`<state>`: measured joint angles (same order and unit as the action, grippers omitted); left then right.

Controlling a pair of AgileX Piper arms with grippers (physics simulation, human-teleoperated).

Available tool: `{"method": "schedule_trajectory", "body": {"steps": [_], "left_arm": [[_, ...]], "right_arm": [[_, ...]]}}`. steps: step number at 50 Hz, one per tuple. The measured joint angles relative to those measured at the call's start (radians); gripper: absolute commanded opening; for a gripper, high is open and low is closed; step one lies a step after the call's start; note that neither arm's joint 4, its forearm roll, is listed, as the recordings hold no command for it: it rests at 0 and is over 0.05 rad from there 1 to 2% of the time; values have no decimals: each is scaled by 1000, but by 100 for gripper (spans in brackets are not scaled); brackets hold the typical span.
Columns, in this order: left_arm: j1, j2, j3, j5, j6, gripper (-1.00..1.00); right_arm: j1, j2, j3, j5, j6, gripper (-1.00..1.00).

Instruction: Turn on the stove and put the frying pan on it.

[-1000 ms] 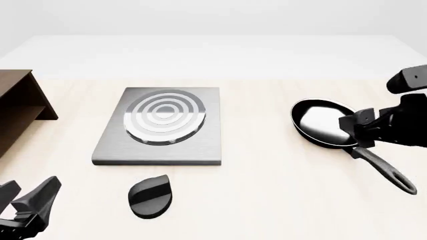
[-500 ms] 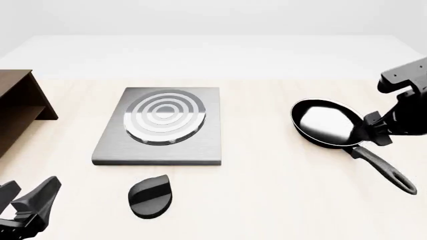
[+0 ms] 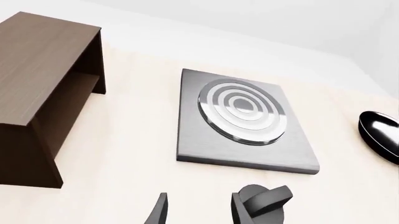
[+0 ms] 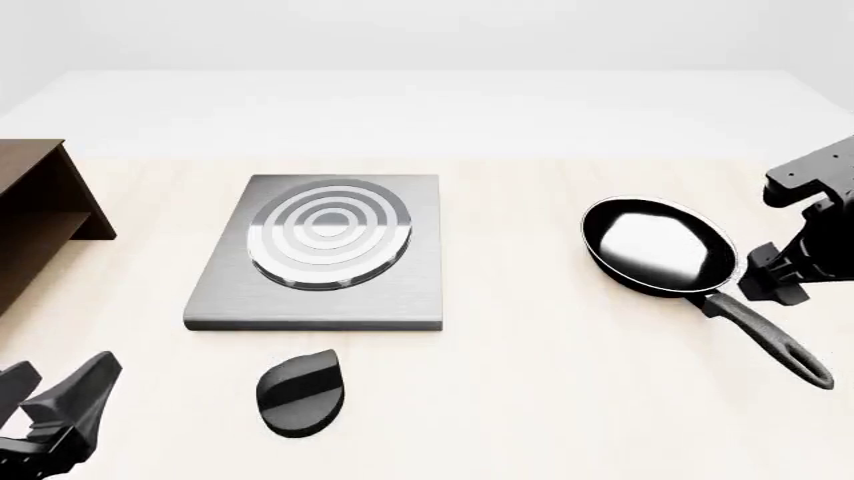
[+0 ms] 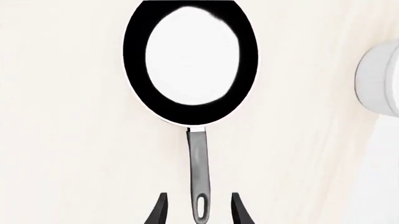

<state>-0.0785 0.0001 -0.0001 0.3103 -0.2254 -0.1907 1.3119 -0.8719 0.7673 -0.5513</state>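
Grey metal takes the middle of the left wrist view: the stove (image 3: 240, 121) lies flat on the table (image 3: 124, 154), with a brown shelf (image 3: 44, 84) beside it. The left gripper (image 3: 203, 210) shows its fingers spread apart, holding nothing.

From the front, the knob (image 4: 302, 392) sits just before the stove, and the frying pan (image 4: 661, 248) rests on the table well to its right. The right gripper (image 4: 781, 280) hovers beside the pan's handle (image 4: 763, 335).

At the right wrist, the fingertips (image 5: 159, 210) stand apart on either side of the handle's end; whether they touch it I cannot tell.
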Motion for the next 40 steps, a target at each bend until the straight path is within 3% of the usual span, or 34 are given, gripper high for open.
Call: {"method": "schedule_trajectory", "body": {"steps": [40], "left_arm": [[-1,0,0,-3,-4,100]], "right_arm": [[-55,207,119,-217,-58,100]]}}
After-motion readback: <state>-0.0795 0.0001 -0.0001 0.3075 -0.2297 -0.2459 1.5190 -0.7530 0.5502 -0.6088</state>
